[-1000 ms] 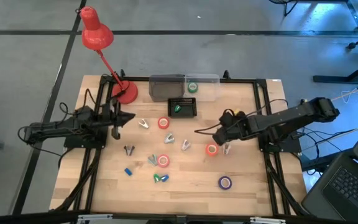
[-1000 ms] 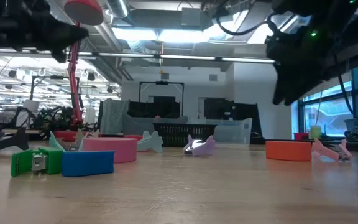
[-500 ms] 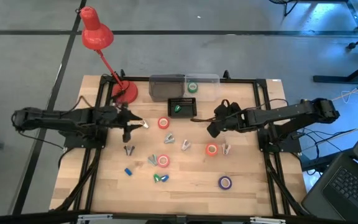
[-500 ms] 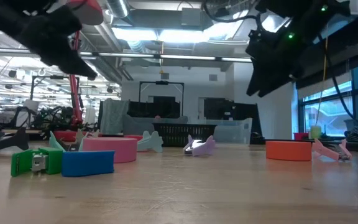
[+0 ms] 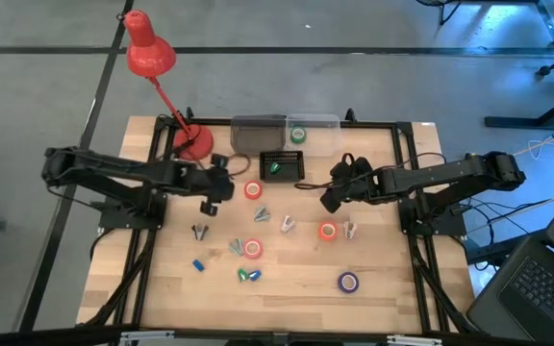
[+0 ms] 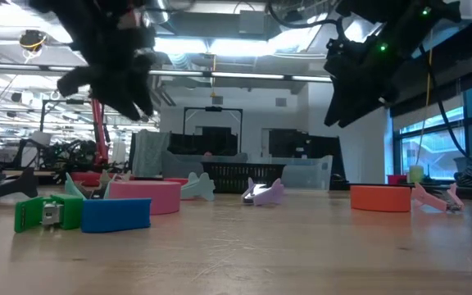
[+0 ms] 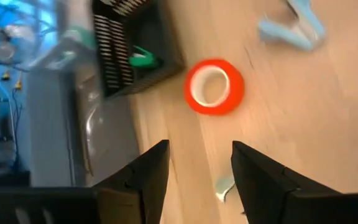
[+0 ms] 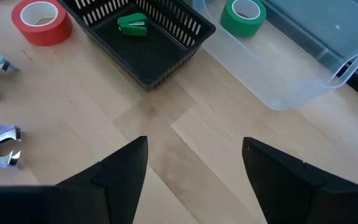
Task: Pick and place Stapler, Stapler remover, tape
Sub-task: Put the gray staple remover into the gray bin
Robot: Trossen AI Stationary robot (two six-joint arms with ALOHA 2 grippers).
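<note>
Left gripper (image 5: 221, 185), fingers (image 7: 145, 177) parted and holding nothing, above the wooden table (image 5: 383, 288). Just ahead of it, a red tape roll (image 7: 214, 86) lying flat; beyond that, a black mesh basket (image 7: 132, 50) holding a small green stapler (image 7: 142, 60). Right gripper (image 5: 331, 196) spread wide and empty, raised past the far side of that basket. Before it, a clear plastic tray (image 8: 303, 68) with a green tape roll (image 8: 243, 15). Nearer the right gripper, an orange tape roll (image 5: 327, 231) beside a pale claw-shaped staple remover (image 5: 350, 231).
</note>
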